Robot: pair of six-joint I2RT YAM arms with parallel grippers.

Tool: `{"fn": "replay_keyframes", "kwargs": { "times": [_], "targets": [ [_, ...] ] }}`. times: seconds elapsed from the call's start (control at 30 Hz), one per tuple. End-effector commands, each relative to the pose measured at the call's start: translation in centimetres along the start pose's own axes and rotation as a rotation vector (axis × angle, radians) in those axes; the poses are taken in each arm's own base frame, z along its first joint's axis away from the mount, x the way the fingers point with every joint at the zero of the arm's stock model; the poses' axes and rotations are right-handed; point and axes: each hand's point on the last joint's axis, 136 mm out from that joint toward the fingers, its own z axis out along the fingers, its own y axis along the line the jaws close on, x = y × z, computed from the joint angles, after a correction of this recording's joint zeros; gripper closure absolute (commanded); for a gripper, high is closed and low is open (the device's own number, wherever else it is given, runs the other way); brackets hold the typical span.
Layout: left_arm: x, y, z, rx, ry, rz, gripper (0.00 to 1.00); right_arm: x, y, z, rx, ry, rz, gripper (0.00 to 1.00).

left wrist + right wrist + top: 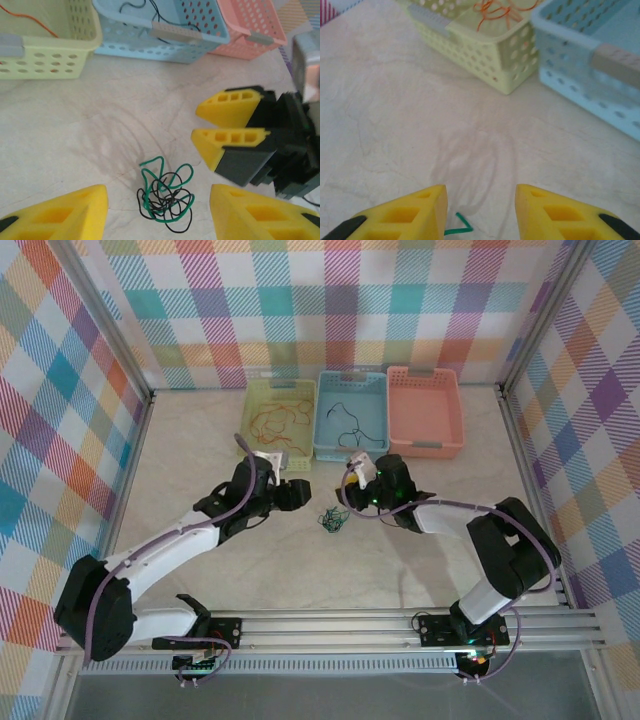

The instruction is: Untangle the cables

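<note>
Cables [165, 195]: green-black tangle, likely light and limp; best pinched at its 12 o'clock loop; left gripper [157, 202] and right gripper [481, 195] gape empty.

The cables [165, 200] are green and black, the table [75, 125] marbled beige, the walls [330, 300] pastel plaid.

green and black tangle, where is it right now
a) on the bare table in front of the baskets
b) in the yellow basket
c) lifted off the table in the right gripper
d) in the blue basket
a: the green and black tangle lies on the table, short of the blue basket, and the left wrist view shows the open left gripper flanking it.
</note>
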Motion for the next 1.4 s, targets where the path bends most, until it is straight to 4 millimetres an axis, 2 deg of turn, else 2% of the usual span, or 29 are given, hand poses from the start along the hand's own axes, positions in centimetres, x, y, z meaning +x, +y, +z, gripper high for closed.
{"fn": "replay_keyframes", "kwargs": {
  "times": [0.0,0.13,0.23,0.3,0.6,0.77,0.93,1.2,1.27,1.37],
  "targets": [
    [-1.2,0.4,-1.6,-0.024,-0.103,0.025,0.45,1.1,1.4,0.6,-0.018,0.088,-0.069,0.57],
    [-0.5,1.7,-2.6,-0.051,-0.15,0.03,0.46,1.6,1.7,1.2,0.041,0.17,-0.082,0.56],
    [-1.1,1.4,-3.9,-0.041,-0.183,0.045,0.46,1.8,2.3,1.6,0.064,0.207,-0.118,0.54],
    [-1.3,1.8,-4.5,-0.062,-0.212,0.048,0.46,2.2,2.5,1.8,0.073,0.237,-0.175,0.53],
    [-1.8,1.9,-5.9,-0.07,-0.25,0.061,0.47,3.2,4.1,2.2,0.0,0.299,-0.222,0.52],
    [-1.8,1.8,-6.0,-0.066,-0.246,0.063,0.47,4.1,4.5,2.8,-0.02,0.348,-0.232,0.58],
    [-1.9,1.9,-6.2,-0.079,-0.247,0.077,0.47,4.3,4.3,3.0,-0.012,0.364,-0.233,0.59],
    [-2.0,1.9,-6.4,-0.081,-0.254,0.081,0.47,4.4,4.8,2.9,-0.037,0.37,-0.229,0.54],
    [-2.0,1.9,-6.5,-0.077,-0.252,0.081,0.47,4.6,4.9,3.0,-0.049,0.379,-0.228,0.57],
    [-2.0,1.8,-6.5,-0.077,-0.253,0.083,0.47,4.6,5.1,3.1,-0.06,0.385,-0.226,0.7]
  ]
}}
